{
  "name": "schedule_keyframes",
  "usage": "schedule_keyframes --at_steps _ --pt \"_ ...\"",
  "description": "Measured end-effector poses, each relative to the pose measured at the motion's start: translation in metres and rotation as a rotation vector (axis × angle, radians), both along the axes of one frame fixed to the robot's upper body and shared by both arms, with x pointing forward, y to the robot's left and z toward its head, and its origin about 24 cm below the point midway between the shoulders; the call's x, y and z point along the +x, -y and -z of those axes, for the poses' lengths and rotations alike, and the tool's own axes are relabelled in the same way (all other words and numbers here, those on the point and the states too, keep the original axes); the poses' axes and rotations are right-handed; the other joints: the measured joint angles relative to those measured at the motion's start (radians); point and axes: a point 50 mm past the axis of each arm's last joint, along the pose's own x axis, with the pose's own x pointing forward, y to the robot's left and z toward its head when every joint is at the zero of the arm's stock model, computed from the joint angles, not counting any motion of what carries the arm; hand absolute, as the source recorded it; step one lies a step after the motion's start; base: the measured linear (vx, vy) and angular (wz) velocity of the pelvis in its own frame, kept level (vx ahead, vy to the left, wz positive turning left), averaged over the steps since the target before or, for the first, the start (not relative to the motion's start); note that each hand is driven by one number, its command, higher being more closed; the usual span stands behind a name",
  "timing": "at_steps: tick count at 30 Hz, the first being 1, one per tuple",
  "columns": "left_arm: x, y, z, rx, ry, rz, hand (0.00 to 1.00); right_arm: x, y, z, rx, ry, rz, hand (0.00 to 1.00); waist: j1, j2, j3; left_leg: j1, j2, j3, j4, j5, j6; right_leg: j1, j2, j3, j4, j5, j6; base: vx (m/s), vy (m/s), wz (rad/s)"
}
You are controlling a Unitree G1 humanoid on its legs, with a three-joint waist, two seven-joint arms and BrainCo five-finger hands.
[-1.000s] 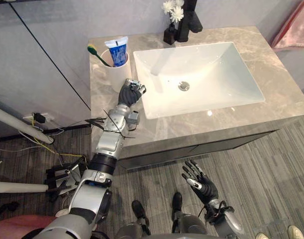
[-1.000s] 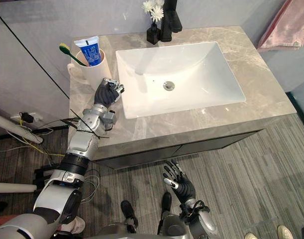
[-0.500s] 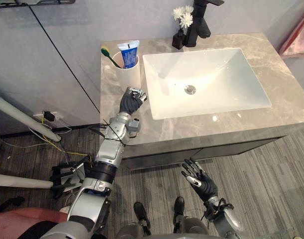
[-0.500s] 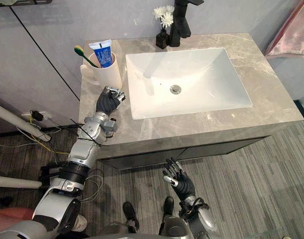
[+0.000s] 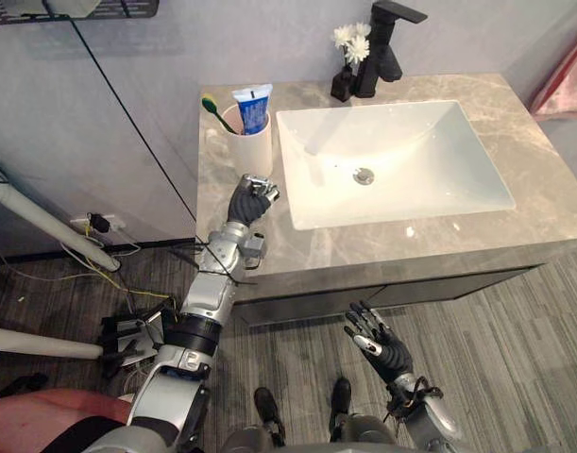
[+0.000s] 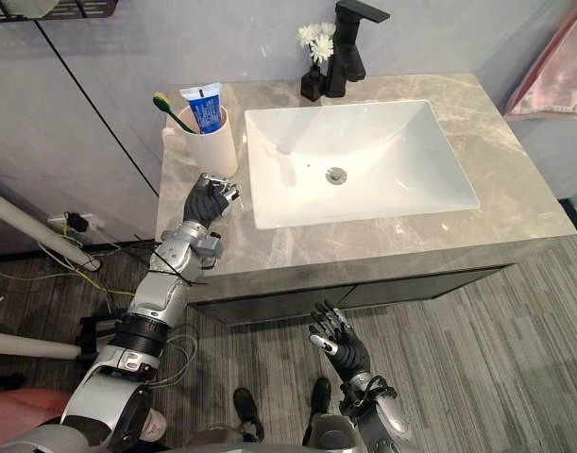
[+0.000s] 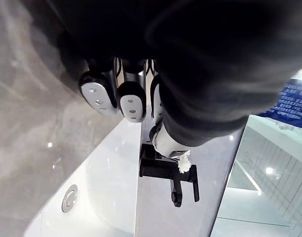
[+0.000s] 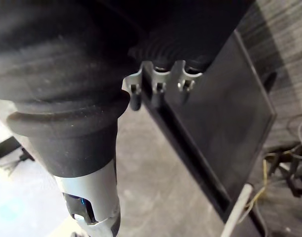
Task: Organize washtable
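Note:
A white cup stands at the back left of the grey marble washtable. In it are a green-headed toothbrush and a blue toothpaste tube. My left hand rests on the counter just in front of the cup, between it and the white sink. Its fingers are curled and hold nothing. My right hand hangs below the counter's front edge over the floor, with its fingers spread open.
A black faucet and a small black vase of white flowers stand behind the sink. Pink cloth hangs at the far right. A grey wall panel runs along the counter's left side.
The camera has shifted, so the washtable sits lower and further right in the picture. Both hands keep their pose, but the left has drawn back a little from the cup.

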Motion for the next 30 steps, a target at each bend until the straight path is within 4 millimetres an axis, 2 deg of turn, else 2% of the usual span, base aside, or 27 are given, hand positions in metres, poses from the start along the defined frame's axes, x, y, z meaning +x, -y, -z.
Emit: schedule_keyframes --at_steps 7,13,22,30 --pt "0.006 -0.002 -0.004 0.012 0.003 -0.011 1.0 0.0 0.0 0.0 -0.002 -0.003 0.002 0.0 0.006 -0.002 -0.005 -0.011 0.002 0.02 0.0 0.0 0.0 -0.033 0.001 0.025 0.01 0.0 0.0 -0.01 -0.002 -0.09" --pt "0.017 -0.009 -0.021 0.044 0.031 -0.046 1.0 0.0 0.0 0.0 -0.002 -0.001 0.003 0.0 0.001 -0.009 -0.005 -0.033 0.002 0.046 0.0 0.0 0.0 -0.064 0.001 0.049 0.015 0.006 -0.003 0.02 -0.004 -0.12" --pt "0.031 -0.013 -0.049 0.048 0.083 -0.064 1.0 0.0 0.0 -0.001 -0.002 0.004 0.004 0.0 -0.002 -0.036 0.013 -0.06 0.004 0.055 0.0 0.0 0.001 -0.094 0.004 0.06 0.01 0.013 -0.006 0.01 -0.009 -0.03" --pt "0.044 -0.028 -0.097 0.08 0.187 -0.108 1.0 0.004 0.001 -0.01 -0.004 0.052 0.012 0.0 -0.004 -0.051 0.077 -0.079 0.003 0.072 0.0 0.0 0.001 -0.122 0.004 0.078 0.01 0.02 -0.006 0.01 -0.006 -0.06"
